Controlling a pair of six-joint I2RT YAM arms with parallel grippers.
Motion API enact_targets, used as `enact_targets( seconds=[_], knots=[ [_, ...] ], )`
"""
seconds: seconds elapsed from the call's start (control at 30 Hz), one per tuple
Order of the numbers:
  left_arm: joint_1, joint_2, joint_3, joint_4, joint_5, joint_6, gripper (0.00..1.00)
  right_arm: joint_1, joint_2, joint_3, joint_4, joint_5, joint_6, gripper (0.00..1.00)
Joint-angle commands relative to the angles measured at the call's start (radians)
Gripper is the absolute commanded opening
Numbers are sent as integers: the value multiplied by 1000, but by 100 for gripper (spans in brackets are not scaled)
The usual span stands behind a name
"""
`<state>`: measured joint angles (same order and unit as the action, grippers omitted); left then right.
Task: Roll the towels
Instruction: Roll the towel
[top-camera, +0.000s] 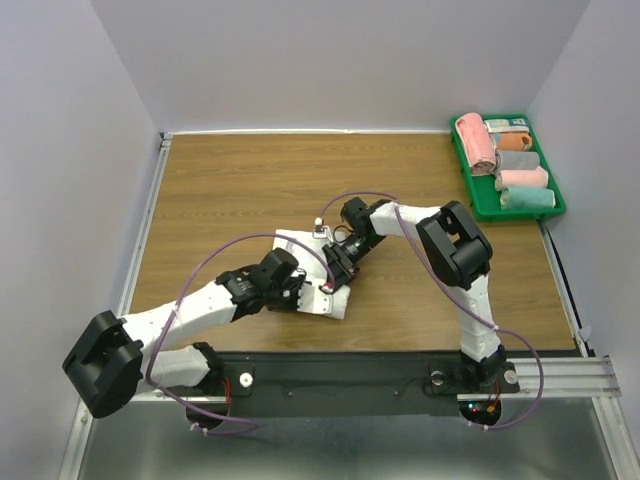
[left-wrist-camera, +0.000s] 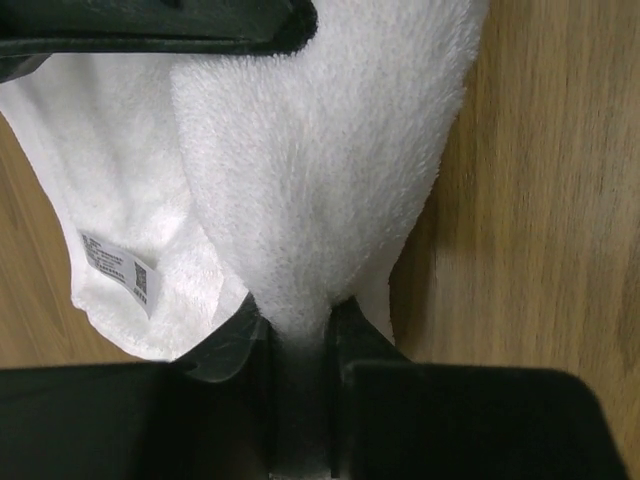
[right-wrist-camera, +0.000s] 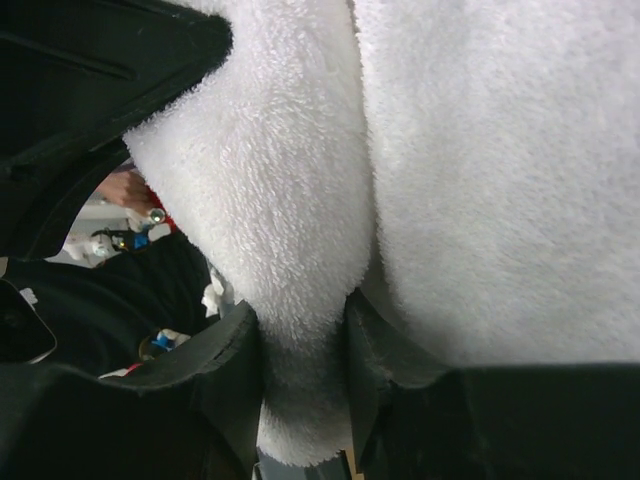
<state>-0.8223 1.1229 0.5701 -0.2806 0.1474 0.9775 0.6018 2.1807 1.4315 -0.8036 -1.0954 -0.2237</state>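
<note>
Pinching a raised fold of the white towel (top-camera: 330, 302), the left gripper (left-wrist-camera: 297, 322) is clenched on it toward seven o'clock of the table (top-camera: 230, 190). Just beside, the right gripper (right-wrist-camera: 305, 335) clamps another fold. The terry looks limp and light, best taken at an edge. Only the left wrist view shows the grey label (left-wrist-camera: 120, 268) at nine o'clock, and only overhead shows rolled towels (top-camera: 475, 140) at two o'clock.

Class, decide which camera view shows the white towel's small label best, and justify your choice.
The left wrist view: the label lies close and unobstructed on the white towel, with its print visible. The top view shows only parts of the towel, with no label discernible. The right wrist view shows just terry pile, no label.
</note>
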Motion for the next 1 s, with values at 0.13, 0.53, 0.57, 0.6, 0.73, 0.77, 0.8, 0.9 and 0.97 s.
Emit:
enact_targets(
  seconds=[0.13,0.53,0.57,0.6,0.73,0.77,0.8,0.9,0.97],
  knots=[
    [109,176,74,-297,139,13,0,-109,8,-36,-17,253,15,50],
    [244,391,217,-437,309,85,0,-186,-38,-25,-11,223,63,76],
    [256,415,227,-453,317,92,0,-189,-44,-25,-11,227,61,76],
    [279,466,243,-462,333,101,0,-194,-61,-25,-8,232,60,77],
    [313,574,344,-514,374,119,0,-218,-123,-28,-6,232,50,76],
    [318,607,361,-535,385,130,0,-227,-143,-28,-3,233,46,77],
    [322,624,378,-546,394,133,0,-238,-163,-31,-2,233,41,76],
    [338,698,435,-586,425,151,0,-276,-275,-43,15,252,9,76],
    [351,759,476,-617,448,162,0,-284,-378,-59,20,290,-37,77]
  ],
)
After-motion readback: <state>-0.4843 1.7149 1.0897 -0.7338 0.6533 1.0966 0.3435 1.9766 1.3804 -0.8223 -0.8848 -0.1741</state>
